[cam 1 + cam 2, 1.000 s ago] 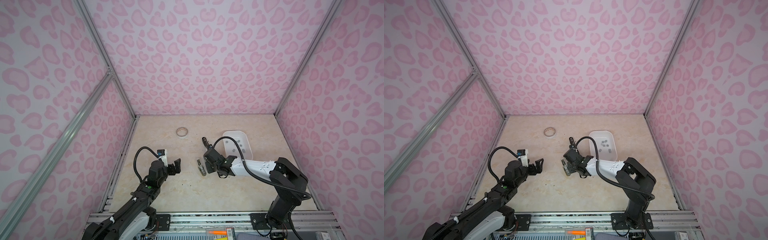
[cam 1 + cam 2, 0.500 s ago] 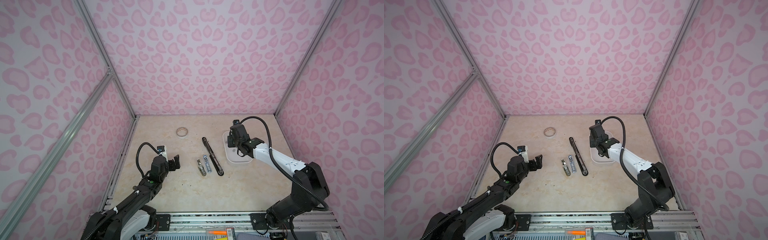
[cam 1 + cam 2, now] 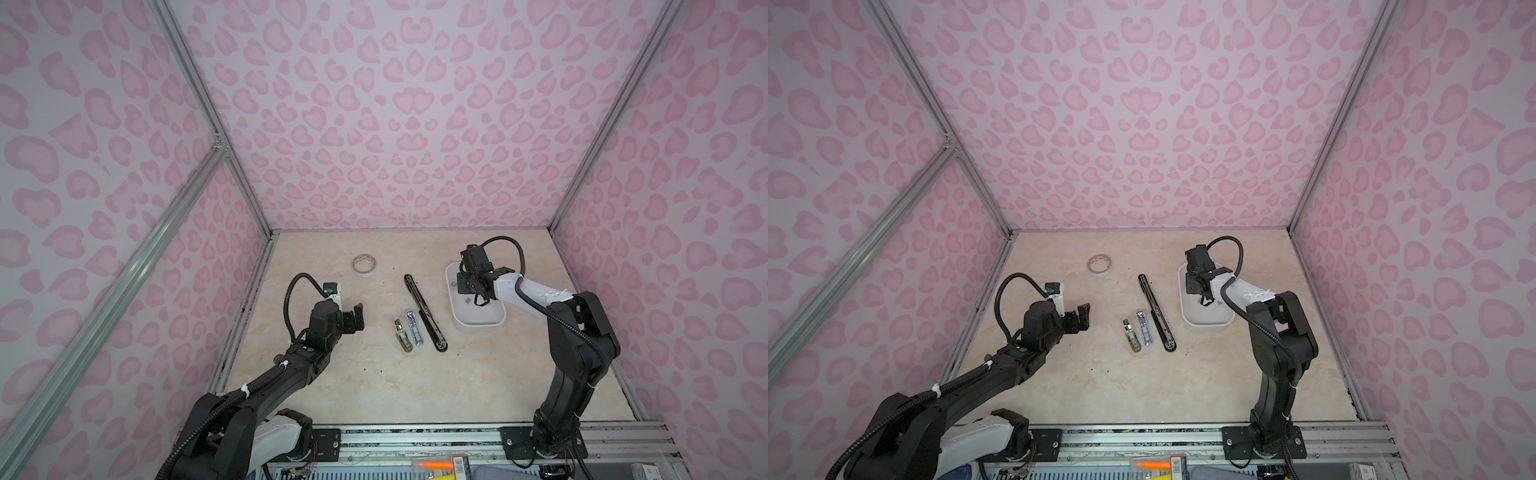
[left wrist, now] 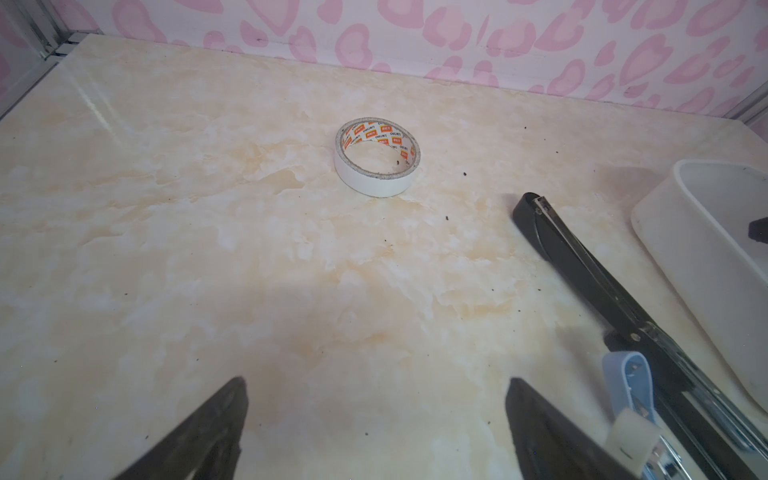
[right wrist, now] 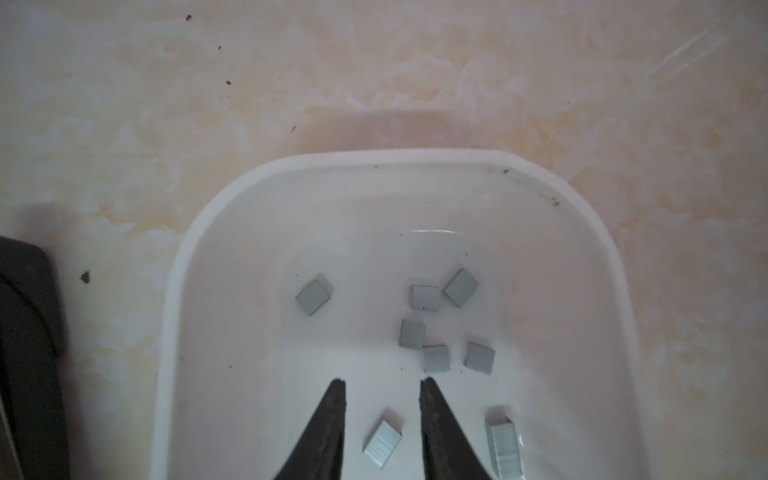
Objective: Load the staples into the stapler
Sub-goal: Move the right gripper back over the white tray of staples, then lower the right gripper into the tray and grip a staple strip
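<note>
Over the shallow white plastic tray (image 5: 170, 316), at the right of the marbled beige tabletop (image 3: 374, 386): right pincer (image 5: 382, 381), narrowly parted, gripping nothing. Between its fingers (image 5: 328, 428), loose on the tray floor, one short grey metal strip of the staples (image 5: 382, 442); seven more strips scattered further in, none lifted out yet.

Just left of the tray in both top views: the long black stapler (image 3: 424, 311), swung open flat on the tabletop, metal rail uppermost. Contents of that rail: too small to tell. Close beside it, two small stapler-like tools, one pale blue and silver (image 3: 414, 328), one dull olive metal (image 3: 402, 336).

Left pincer (image 4: 376, 380): spread wide, empty, low above bare tabletop, apart from the black stapler.

Progress, as a judgement: early. Stapler opened and laid ready; no strip picked; carrying, seating in the rail and closing all left to do.

Edges and room: tray walls all round the strips, so little space for a sideways sweep; a straight descent probably the safest. Short crossing from tray rim to rail, nothing in the way but the rim itself. Broad bare tabletop toward the near edge. White roll of tape (image 3: 364, 264) well back, off the path. Pink patterned wall near the tray's far side.
</note>
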Controlling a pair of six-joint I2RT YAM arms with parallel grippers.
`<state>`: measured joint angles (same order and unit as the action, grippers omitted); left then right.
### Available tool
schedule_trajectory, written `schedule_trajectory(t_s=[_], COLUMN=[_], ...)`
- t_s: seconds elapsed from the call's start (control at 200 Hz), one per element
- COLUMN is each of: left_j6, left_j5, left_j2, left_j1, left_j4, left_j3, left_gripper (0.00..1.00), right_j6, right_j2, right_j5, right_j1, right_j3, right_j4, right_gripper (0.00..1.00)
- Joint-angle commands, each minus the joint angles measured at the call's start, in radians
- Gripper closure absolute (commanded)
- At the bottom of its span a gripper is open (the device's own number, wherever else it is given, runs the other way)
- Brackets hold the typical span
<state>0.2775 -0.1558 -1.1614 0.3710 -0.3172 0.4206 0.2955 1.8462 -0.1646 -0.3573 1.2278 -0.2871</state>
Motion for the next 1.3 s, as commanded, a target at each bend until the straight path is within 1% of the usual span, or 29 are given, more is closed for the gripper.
schedule_trajectory(t_s=[0.0,0.03,0.09,0.205,0.375,0.6,0.85,1.295], left_j6=[-0.018,-0.018,-0.019,-0.022,-0.023,-0.024,-0.022,-0.030], left_j5=[0.013,0.013,0.015,0.024,0.023,0.012,0.006,0.003], left_j2=[0.009,0.013,0.018,0.014,-0.004,0.002,-0.001,-0.017], left_j1=[0.003,0.004,0.004,0.007,0.010,0.012,0.013,0.023], left_j4=[-0.054,-0.057,-0.061,-0.062,-0.054,-0.060,-0.063,-0.062], left_j3=[-0.003,-0.006,-0.010,-0.009,0.003,-0.001,-0.001,0.009], left_gripper=[0.02,0.02,0.02,0.03,0.02,0.02,0.02,0.02], right_j6=[0.018,0.028,0.039,0.044,0.020,0.004,-0.007,0.002], right_j2=[-0.004,-0.009,-0.017,-0.008,0.039,0.095,0.156,0.179], right_j5=[-0.012,0.005,0.037,0.085,0.140,0.119,0.135,0.125], right_j1=[0.026,0.039,0.057,0.069,0.069,0.069,0.071,0.082], right_j3=[-0.018,-0.032,-0.056,-0.074,-0.025,0.039,0.100,0.109], right_j4=[-0.021,-0.014,0.006,0.029,0.018,-0.021,-0.055,-0.073], right_gripper=[0.72,0.75,0.76,0.76,0.75,0.70,0.71,0.72])
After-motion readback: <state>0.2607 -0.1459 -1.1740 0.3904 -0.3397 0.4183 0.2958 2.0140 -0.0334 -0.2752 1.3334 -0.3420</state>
